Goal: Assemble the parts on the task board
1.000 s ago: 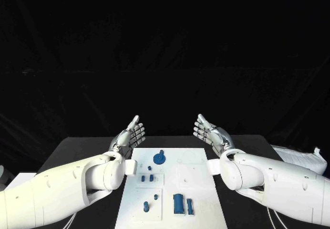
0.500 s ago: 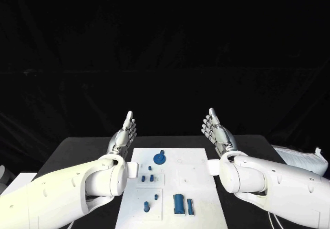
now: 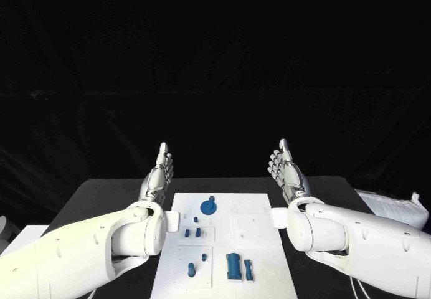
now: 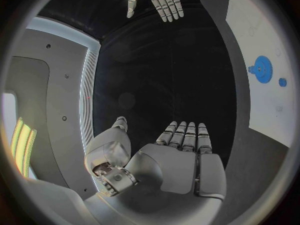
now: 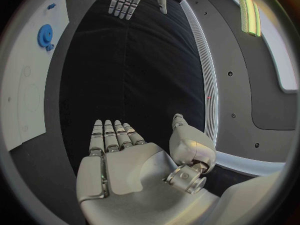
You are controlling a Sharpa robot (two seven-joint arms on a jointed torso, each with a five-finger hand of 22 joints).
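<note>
The white task board (image 3: 256,249) lies in the middle of the black table. A blue gear (image 3: 208,206) sits at its far end, small blue pegs (image 3: 192,233) further in, and larger blue cylinders (image 3: 235,266) at its near end. My left hand (image 3: 158,175) is raised above the board's far left corner, fingers straight and together, holding nothing. My right hand (image 3: 286,170) is raised the same way at the far right corner, palm empty. The left wrist view shows the flat left hand (image 4: 181,157), the gear (image 4: 261,69) and the right hand (image 4: 156,0). The right wrist view shows the right hand (image 5: 125,160).
A white crumpled sheet (image 3: 395,208) lies beyond the table's right edge. Bare black tabletop (image 3: 99,193) flanks the board on both sides. A dark curtain hangs behind the table.
Both hands have turned from angled, palms half inward, to more upright and edge-on, drifting slightly outward from the board. The parts on the board have not moved.
</note>
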